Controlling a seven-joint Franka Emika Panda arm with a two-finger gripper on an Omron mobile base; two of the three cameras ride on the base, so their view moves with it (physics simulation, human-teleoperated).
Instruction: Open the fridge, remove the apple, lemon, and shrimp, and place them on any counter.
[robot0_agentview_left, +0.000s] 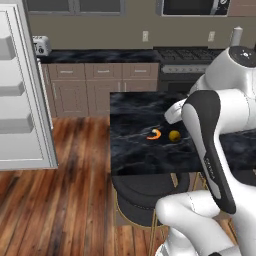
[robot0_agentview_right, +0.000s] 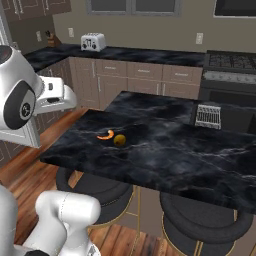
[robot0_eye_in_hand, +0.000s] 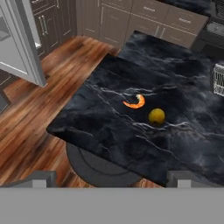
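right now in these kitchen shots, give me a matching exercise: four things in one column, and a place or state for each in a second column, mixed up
Things:
1. shrimp
2. lemon
3. fridge
4. toaster

Places or states:
A. stands on the wall counter under the window
B. door swung open, white shelves showing
C. orange curl lying on the island counter, beside the yellow fruit
D. round and yellow on the island counter, beside the orange curl

Pairs: 1-C, 2-D, 3-B, 4-A
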